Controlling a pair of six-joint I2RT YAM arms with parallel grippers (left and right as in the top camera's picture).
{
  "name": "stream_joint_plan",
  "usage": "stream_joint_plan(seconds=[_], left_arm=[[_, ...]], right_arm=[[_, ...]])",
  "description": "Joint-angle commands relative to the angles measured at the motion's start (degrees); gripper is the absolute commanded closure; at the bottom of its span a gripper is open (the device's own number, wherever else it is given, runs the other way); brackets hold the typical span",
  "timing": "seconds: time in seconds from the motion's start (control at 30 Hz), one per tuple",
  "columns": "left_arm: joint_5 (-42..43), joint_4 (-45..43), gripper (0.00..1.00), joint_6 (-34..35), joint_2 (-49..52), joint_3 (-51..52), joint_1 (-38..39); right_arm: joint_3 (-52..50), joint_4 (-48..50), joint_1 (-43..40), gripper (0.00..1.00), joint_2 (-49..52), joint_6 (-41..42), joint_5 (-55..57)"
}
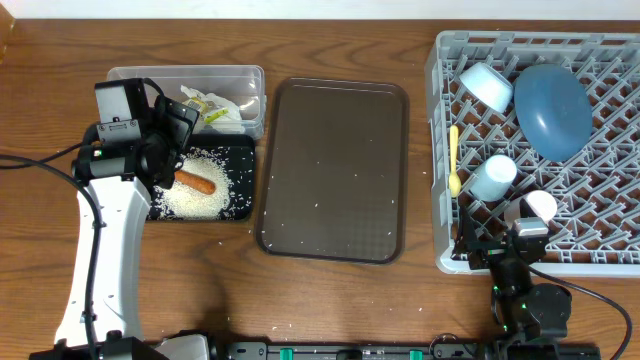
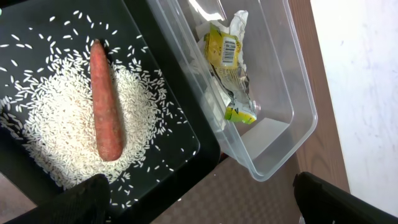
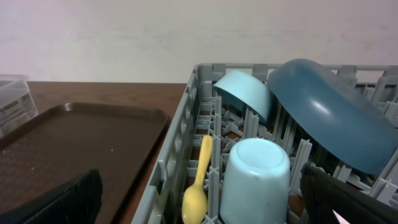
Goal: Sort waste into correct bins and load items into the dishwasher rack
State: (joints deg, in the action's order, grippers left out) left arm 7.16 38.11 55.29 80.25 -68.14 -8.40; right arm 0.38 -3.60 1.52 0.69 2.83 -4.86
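A brown wooden bench (image 1: 330, 300) with visible grain fills the overhead view. Behind its far edge stands a plain, pale wall (image 3: 124, 37), softly and evenly lit.

overhead: straight down, far | left wrist: close above black tray (image 2: 180, 87) | right wrist: low, facing dishwasher rack (image 3: 174, 155)

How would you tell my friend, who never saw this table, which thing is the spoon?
Find the big grey rack on the right side of the table. Look just inside its left wall, next to the light blue cup: the spoon sits there among the pegs. It is the only yellow thing in the rack, long and thin where its neighbours are round.
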Motion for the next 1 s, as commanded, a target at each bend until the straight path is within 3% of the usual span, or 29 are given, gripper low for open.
stream_joint_plan(seconds=[0.0, 0.5, 0.9, 0.97], left_arm=[[-0.28, -0.02, 0.03, -0.55, 0.24, -0.72, 0.00], [-0.31, 0.20, 0.03, -0.55, -3.19, -0.61, -0.33], [-0.31, 0.37, 0.03, -0.55, -28.74, 0.24, 0.15], [-3.30, 0.37, 0.03, -0.59, -32.33, 1.18, 0.13]], right_arm=[[-0.07, -0.26, -0.07, 0.01, -0.35, 0.96, 0.55], [-0.07, -0.26, -0.07, 0.01, -0.35, 0.96, 0.55], [-0.07, -0.26, -0.07, 0.01, -0.35, 0.96, 0.55], [-0.07, -0.26, -0.07, 0.01, -0.35, 0.96, 0.55]])
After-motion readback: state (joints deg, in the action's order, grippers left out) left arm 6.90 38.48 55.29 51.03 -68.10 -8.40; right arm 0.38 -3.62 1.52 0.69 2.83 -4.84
